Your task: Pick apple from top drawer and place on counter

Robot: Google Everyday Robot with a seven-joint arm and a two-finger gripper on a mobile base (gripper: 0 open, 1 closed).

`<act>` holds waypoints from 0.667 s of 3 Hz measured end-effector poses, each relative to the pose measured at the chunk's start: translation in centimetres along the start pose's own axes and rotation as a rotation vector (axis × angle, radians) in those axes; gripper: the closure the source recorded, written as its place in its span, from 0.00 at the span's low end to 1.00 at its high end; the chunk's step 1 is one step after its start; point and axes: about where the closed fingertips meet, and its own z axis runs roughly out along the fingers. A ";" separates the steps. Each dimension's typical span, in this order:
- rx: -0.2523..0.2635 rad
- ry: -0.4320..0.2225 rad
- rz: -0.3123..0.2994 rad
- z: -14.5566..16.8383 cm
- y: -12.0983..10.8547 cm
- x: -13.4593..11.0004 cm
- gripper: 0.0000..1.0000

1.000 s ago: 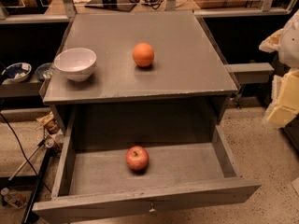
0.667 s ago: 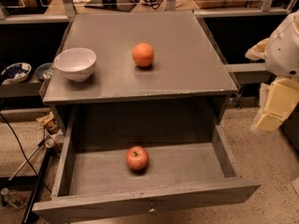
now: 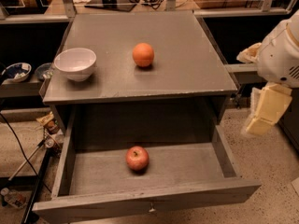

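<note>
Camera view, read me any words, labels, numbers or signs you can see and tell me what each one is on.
No readable text in this view.
Round red apple in the open grey wooden top drawer: no sticker visible.
Smooth orange fruit and white bowl on the matte grey counter: unmarked.
Pale two-finger gripper, right of the drawer: no lettering legible.

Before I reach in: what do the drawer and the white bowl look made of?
Top drawer: likely grey-painted wood, matte, plain flat panels. White bowl: probably glazed ceramic, though plastic is possible; smooth with a soft sheen. The gripper hangs right of the cabinet, outside the drawer.
</note>
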 end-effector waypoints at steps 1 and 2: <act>-0.018 -0.031 -0.046 2.5 0.7 -1.7 0.00; -0.018 -0.031 -0.047 2.6 0.8 -1.8 0.00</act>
